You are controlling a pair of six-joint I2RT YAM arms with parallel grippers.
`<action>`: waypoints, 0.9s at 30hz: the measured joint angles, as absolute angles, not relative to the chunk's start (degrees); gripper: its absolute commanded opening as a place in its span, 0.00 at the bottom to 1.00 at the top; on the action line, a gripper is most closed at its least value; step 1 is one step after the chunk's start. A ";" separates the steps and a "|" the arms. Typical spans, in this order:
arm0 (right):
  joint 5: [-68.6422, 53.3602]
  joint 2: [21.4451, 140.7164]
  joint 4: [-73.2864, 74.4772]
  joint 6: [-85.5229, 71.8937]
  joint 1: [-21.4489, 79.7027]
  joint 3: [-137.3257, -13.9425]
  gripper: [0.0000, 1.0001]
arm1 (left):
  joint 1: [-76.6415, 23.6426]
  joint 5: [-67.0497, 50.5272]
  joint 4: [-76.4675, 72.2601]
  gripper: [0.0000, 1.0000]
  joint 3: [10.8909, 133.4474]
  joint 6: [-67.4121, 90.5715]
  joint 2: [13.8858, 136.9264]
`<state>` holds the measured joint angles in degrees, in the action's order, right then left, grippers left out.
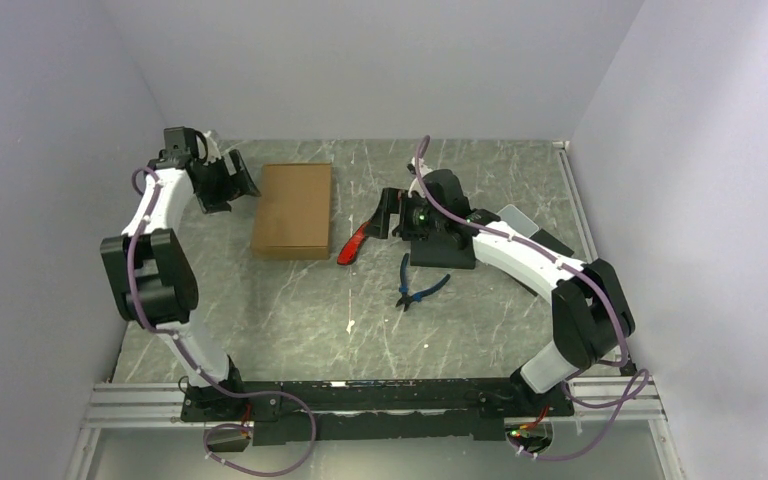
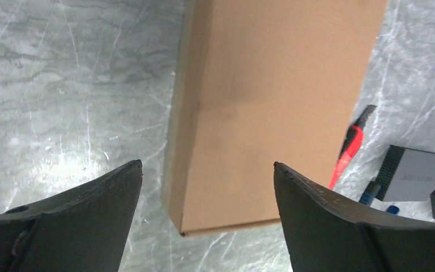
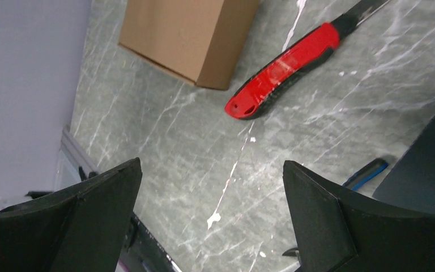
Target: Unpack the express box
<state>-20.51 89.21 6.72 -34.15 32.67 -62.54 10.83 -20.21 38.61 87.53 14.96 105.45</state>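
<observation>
The express box (image 1: 293,210) is a flat brown cardboard carton lying closed on the marbled table, left of centre. My left gripper (image 1: 243,187) hovers just off its left side, open and holding nothing. In the left wrist view the box (image 2: 272,102) fills the upper middle, and its near corner shows between the spread fingers of the left gripper (image 2: 208,170). My right gripper (image 1: 388,213) stands open and empty to the right of the box, above the table. In the right wrist view the box (image 3: 187,34) lies well beyond the right gripper (image 3: 212,167), with bare table between its fingers.
A red utility knife (image 1: 357,243) lies between the box and the right gripper. Blue-handled pliers (image 1: 415,285) lie nearer the front. A flat black pad (image 1: 443,250) sits under the right arm, with a small pale case (image 1: 516,218) behind it. Walls close in on three sides.
</observation>
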 measured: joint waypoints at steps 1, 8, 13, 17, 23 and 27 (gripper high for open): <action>-19.70 89.21 6.24 -34.26 32.67 -62.54 1.00 | 10.79 -20.25 38.04 0.99 86.26 14.85 103.53; -20.45 99.68 4.05 -37.54 30.55 -73.69 1.00 | 11.66 -22.76 32.84 0.97 79.44 15.86 94.13; -24.60 111.53 1.13 -40.23 29.91 -82.56 1.00 | 13.76 -27.11 30.65 0.97 77.06 18.57 94.52; -27.29 116.73 0.23 -41.98 30.15 -84.18 1.00 | 14.70 -27.79 29.61 0.99 71.13 19.35 94.43; -31.20 121.12 -1.39 -43.59 31.05 -85.32 1.00 | 14.55 -25.58 30.72 1.00 65.67 19.16 94.30; -31.90 122.04 -2.09 -43.70 32.49 -85.41 1.00 | 14.55 -25.54 30.37 0.99 65.56 19.22 94.37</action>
